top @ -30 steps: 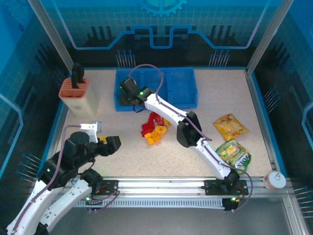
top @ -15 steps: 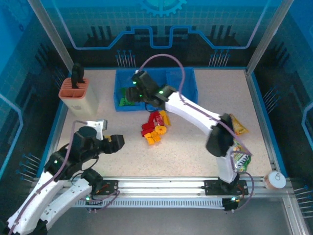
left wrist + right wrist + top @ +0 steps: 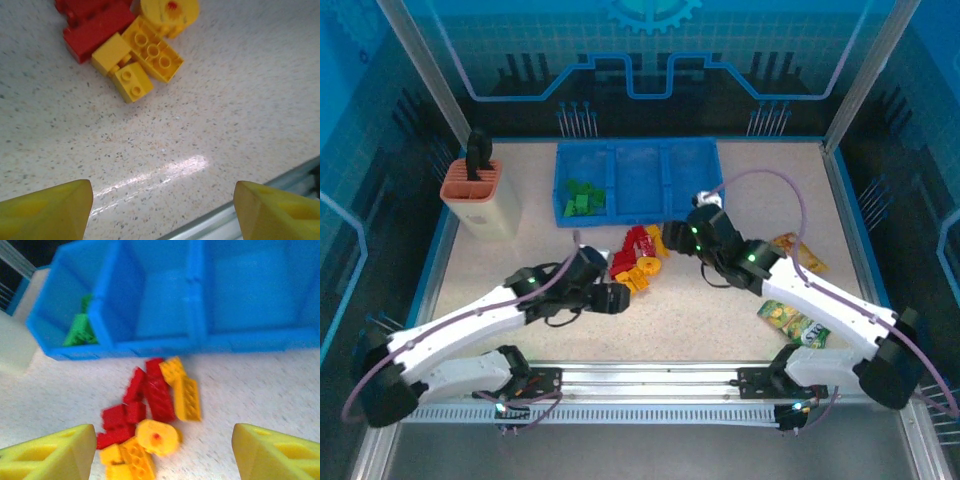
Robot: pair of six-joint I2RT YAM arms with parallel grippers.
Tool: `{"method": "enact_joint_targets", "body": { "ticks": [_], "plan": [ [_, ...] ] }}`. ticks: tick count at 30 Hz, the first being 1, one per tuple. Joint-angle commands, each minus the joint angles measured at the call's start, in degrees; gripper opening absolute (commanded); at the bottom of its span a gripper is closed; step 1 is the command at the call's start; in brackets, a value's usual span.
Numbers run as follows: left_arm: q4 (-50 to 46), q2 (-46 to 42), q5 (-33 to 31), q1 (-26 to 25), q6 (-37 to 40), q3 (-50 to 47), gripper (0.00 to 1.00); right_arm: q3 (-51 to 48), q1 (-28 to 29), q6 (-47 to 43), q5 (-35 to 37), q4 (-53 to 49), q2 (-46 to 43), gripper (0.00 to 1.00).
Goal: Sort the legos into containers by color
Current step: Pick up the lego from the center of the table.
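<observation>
Red and orange-yellow legos (image 3: 638, 260) lie in a loose pile on the speckled table in front of the blue tray (image 3: 640, 148). Green legos (image 3: 582, 197) sit in its left compartment; the middle and right compartments look bare. My left gripper (image 3: 617, 298) is open just near-left of the pile, and its wrist view shows yellow bricks (image 3: 150, 50) and a red brick (image 3: 95, 25) ahead of the open left gripper (image 3: 162, 210). My right gripper (image 3: 672, 238) is open at the pile's right, with the red bricks (image 3: 150, 395) and a round yellow piece (image 3: 157, 436) ahead of the right gripper (image 3: 162, 455).
A beige holder with an orange rim (image 3: 480, 200) stands at the left. A yellow snack bag (image 3: 798, 255) and a green one (image 3: 798, 325) lie at the right under my right arm. The metal rail (image 3: 650, 380) runs along the near edge.
My right gripper has pulled back from the tray's left compartment to the pile's right, and green legos now show there. My left arm has moved right and down towards the pile.
</observation>
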Motion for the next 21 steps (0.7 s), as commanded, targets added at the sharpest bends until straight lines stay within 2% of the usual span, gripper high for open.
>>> {"method": "enact_joint_targets", "body": {
  "ticks": [1,8,13,21],
  "plan": [
    [5.14,5.93,-1.15,-0.62,-4.5,0.88,0.75,-5.65,-0.9,4.43,2.29,0.86,-6.09,0.73],
    [8.46,17.9,-2.2,-0.53,-5.05,3.59,0.74,-15.31,-1.4,7.76,3.21,-0.36,-15.45,0.73],
    [7.51,25.8,-3.46,-0.3,-4.94,6.92,0.68,-18.98,-1.6,9.38,3.28,-0.78,-18.91,0.73],
    [7.23,30.95,-4.1,1.97,-4.28,9.15,0.58,-20.74,-1.73,9.64,3.78,-1.4,-21.18,0.73]
  ]
}}
